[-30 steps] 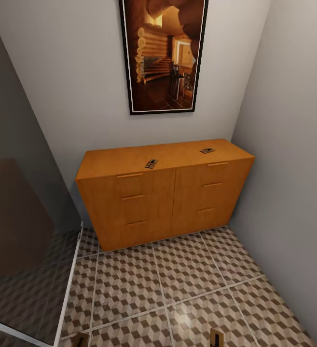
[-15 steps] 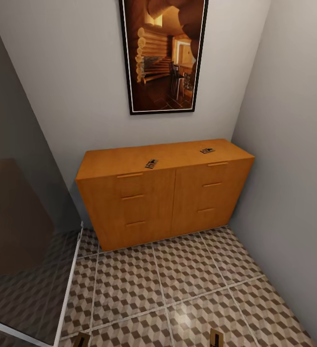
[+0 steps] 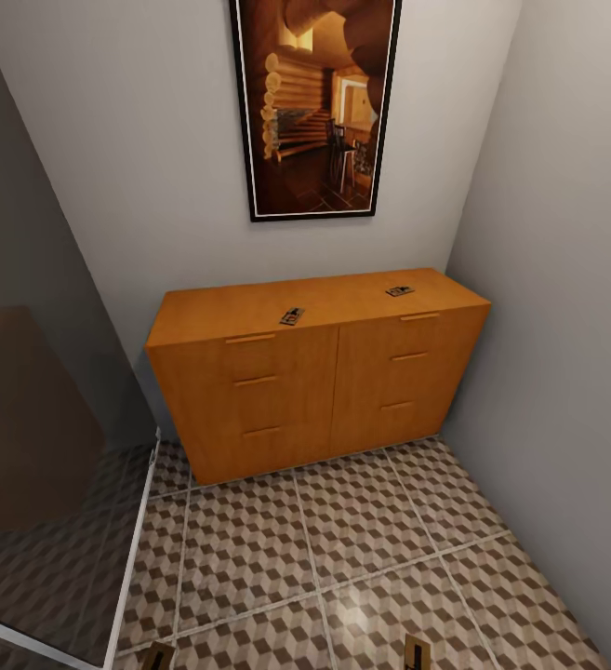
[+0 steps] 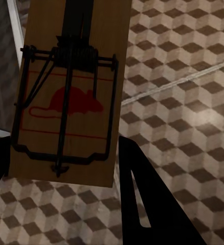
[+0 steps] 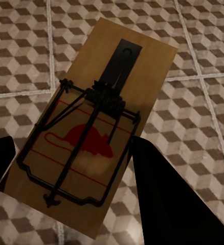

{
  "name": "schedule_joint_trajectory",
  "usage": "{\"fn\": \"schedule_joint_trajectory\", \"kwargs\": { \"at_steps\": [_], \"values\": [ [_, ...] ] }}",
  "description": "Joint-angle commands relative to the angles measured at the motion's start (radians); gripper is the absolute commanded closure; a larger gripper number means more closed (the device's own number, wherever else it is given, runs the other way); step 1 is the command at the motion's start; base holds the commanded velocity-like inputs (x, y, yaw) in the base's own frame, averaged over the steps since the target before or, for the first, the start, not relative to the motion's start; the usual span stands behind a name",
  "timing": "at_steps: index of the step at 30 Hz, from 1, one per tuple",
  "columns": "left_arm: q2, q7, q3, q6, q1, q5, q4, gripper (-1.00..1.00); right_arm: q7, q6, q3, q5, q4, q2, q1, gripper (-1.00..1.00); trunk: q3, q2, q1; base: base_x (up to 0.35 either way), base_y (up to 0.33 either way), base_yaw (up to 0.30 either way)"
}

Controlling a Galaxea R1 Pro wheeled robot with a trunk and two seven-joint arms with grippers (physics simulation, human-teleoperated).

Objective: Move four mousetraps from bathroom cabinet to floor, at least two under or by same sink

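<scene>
Our left claw (image 4: 61,168) grips mousetrap (image 4: 66,97); right claw (image 5: 71,173) grips second mousetrap (image 5: 91,138); two more mousetraps (image 3: 292,316) atop cabinet (image 3: 277,400).

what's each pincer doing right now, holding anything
Left pincer: shut on a mousetrap, above the tiled floor.
Right pincer: shut on another mousetrap, also above the floor.

smooth orange-brown wooden cabinet (image 3: 277,391), glossy tiled floor (image 3: 361,549) (light glare), wooden mousetrap (image 4: 71,97), dark metal wire
</scene>
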Motion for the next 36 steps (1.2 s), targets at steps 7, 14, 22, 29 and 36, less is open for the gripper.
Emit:
{"fn": "schedule_joint_trajectory", "kwargs": {
  "at_steps": [7,14,22,29,36],
  "values": [
    [0.001,0.011,-0.008,0.001,-0.001,-0.001,-0.002,1.00,-0.002,-0.002,0.002,0.005,0.001,0.001,-0.001,1.00,0.001,0.000,0.000,0.000,0.000,-0.049],
    [0.001,0.011,-0.008,0.002,-0.001,-0.001,-0.002,1.00,-0.002,-0.002,0.001,0.005,0.001,0.001,-0.001,1.00,0.008,0.000,0.000,0.000,0.000,-0.206],
    [-0.004,0.011,-0.009,0.003,-0.001,-0.001,0.002,1.00,-0.002,-0.002,0.002,0.005,0.001,0.001,-0.001,1.00,0.012,0.000,0.000,0.000,0.000,-0.163],
    [-0.010,0.011,-0.009,0.003,-0.001,-0.001,0.009,1.00,-0.002,-0.005,0.004,0.006,0.001,-0.001,-0.001,1.00,0.013,0.000,0.000,0.000,0.000,-0.025],
    [-0.011,0.011,-0.008,0.003,-0.001,-0.001,0.009,1.00,-0.002,-0.005,0.004,0.006,0.001,0.001,-0.001,1.00,0.012,0.000,0.000,0.000,0.000,-0.001]
  ]
}}
